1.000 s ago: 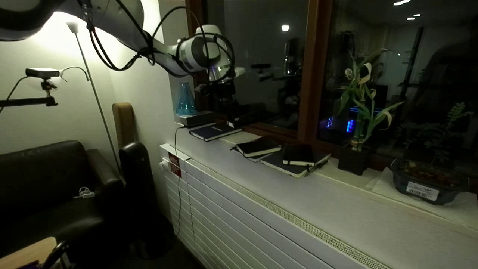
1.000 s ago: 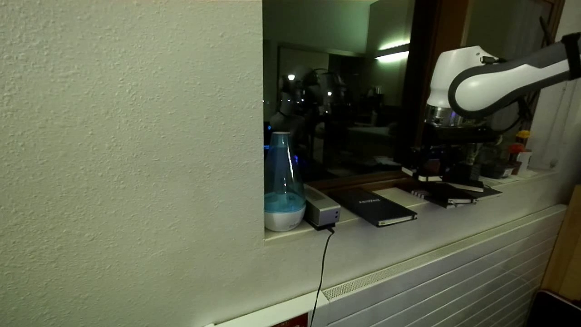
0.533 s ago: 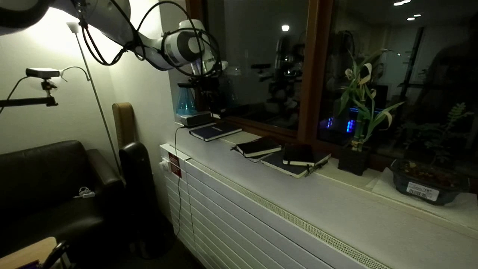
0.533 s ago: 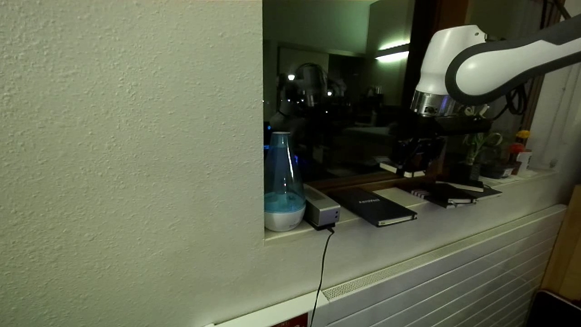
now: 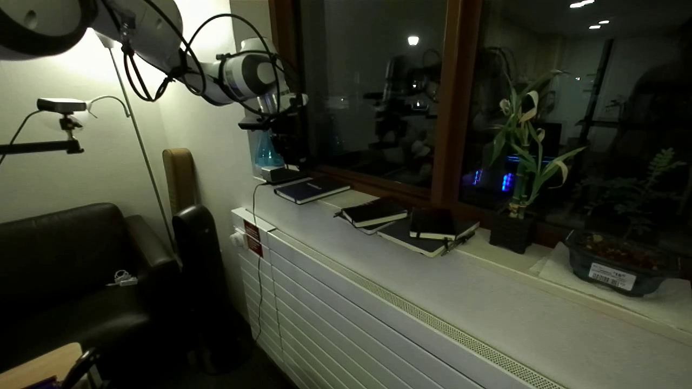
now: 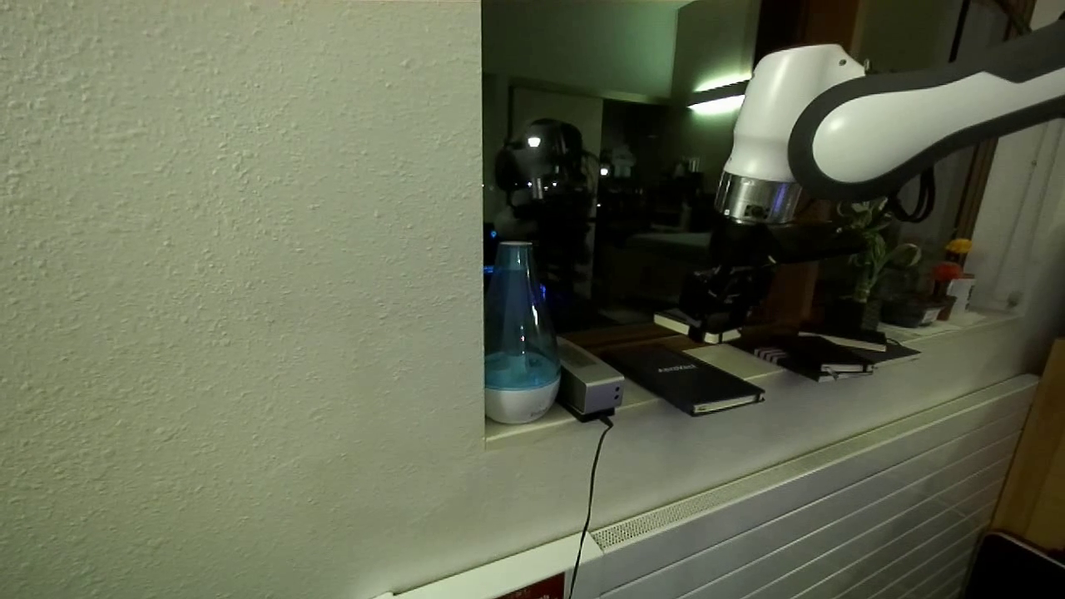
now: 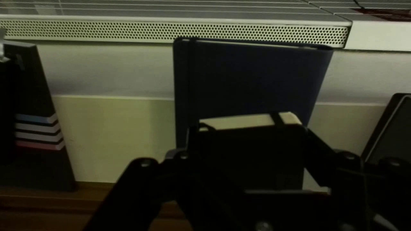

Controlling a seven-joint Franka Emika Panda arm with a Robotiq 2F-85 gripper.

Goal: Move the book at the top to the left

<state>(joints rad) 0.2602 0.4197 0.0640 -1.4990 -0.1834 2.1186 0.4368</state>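
Note:
My gripper (image 7: 250,136) is shut on a small black book (image 7: 257,160) with cream page edges and an elastic band. A finger presses on each side of it. The gripper (image 6: 717,316) and the held book (image 6: 674,323) show in an exterior view above the sill, near the window frame. In an exterior view the gripper (image 5: 292,151) is dark and the held book is hard to make out. A dark navy notebook (image 7: 250,70) lies flat beneath the held book in the wrist view. The navy notebook also shows in both exterior views (image 5: 312,190) (image 6: 695,378). The gap between them is unclear.
A blue humidifier (image 6: 520,349) and a grey box (image 6: 592,378) stand at the sill's end. Several black notebooks (image 5: 374,212) (image 5: 432,222) lie stacked along the sill. Potted plants (image 5: 518,216) (image 5: 621,265) stand farther along. The window frame (image 5: 373,181) runs behind.
My gripper has moved left with the held book in both exterior views, toward the grey box and humidifier. It rose slightly, then came lower. The books on the sill have not moved.

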